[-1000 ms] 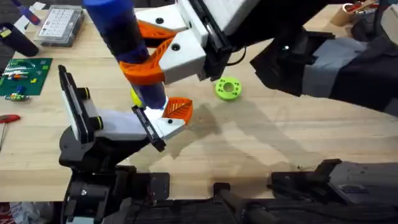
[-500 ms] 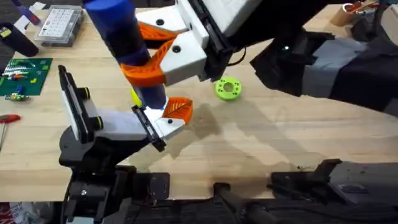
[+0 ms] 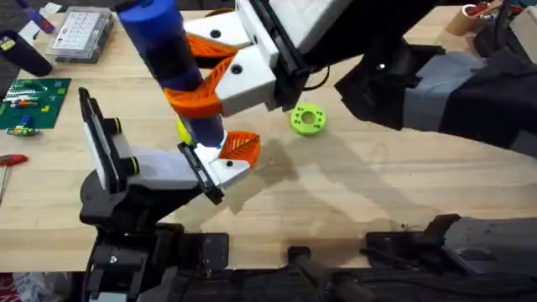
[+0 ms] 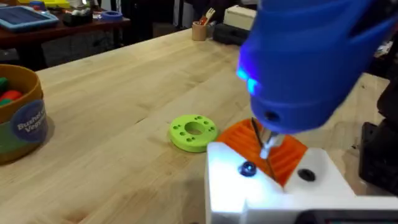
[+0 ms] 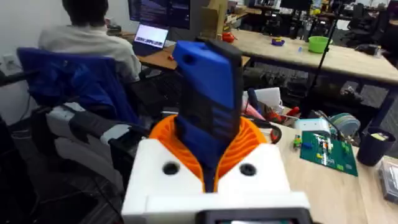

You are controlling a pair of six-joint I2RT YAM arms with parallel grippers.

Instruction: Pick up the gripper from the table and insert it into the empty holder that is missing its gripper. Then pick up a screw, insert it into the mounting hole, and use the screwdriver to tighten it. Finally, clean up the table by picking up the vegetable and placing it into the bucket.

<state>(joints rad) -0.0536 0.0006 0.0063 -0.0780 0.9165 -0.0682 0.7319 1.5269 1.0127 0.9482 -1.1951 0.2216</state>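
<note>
The blue screwdriver (image 3: 172, 59) stands nearly upright with my right gripper (image 3: 197, 88) shut on it, orange pads on both sides of its body (image 5: 208, 118). Its thin bit (image 4: 266, 144) comes down onto the white base (image 4: 273, 180) of the orange ribbed gripper (image 3: 241, 148). That gripper sits at the black cross rail (image 3: 201, 174) of the holder (image 3: 164, 168), the white head of my left arm. Two dark spots mark the base, and I cannot tell whether a screw sits under the bit. The bucket (image 4: 22, 121) holds red and green pieces; the vegetable cannot be told apart.
A green disc with holes (image 3: 307, 119) lies on the wooden table to the right of the holder. At the far left are a green circuit board (image 3: 33, 102), a clear parts box (image 3: 80, 33) and a red-handled screwdriver (image 3: 10, 159). Open tabletop stretches to the right.
The screwdriver's top and my right gripper have shifted only very slightly. The holder and the orange gripper have stayed in place.
</note>
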